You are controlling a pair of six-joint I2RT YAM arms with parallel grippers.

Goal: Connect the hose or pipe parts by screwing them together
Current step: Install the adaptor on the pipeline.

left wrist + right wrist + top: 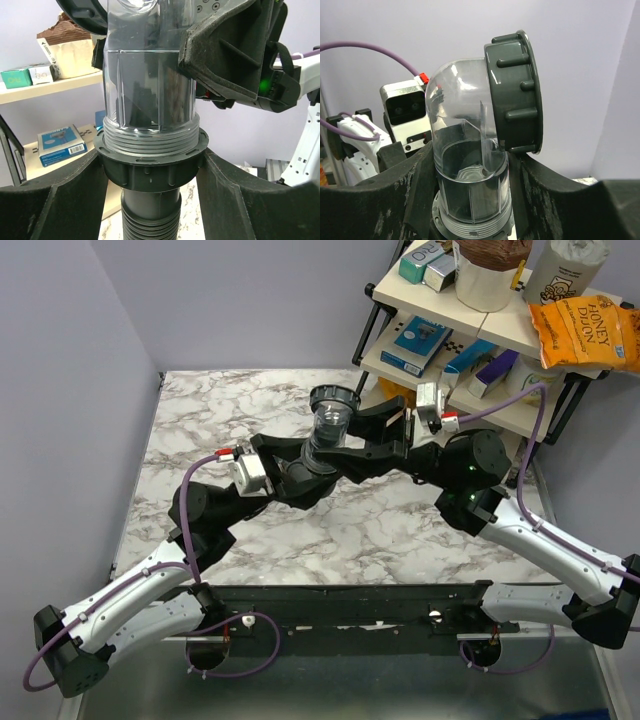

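The black ribbed hose [150, 222] rises between my left fingers, and my left gripper [150, 167] is shut on its collar nut [150, 165]. A clear elbow-shaped fitting [149, 85] stands upright with its threaded end seated in that nut; a few threads show above the rim. My right gripper [470, 185] is shut on the clear fitting's [465, 165] barrel just above the joint. A dark grey ribbed nut [515, 90] caps the fitting's upper, sideways end. From above, the fitting [328, 430] sits over mid-table between the left gripper [300, 475] and the right gripper [350, 452].
A two-tier shelf [470, 350] with boxes, a paper bag and a snack bag [585, 330] stands at the back right, close behind the right arm. Lilac walls close in the marble table [220, 410] at the left and back. Purple cables [190, 530] trail along both arms.
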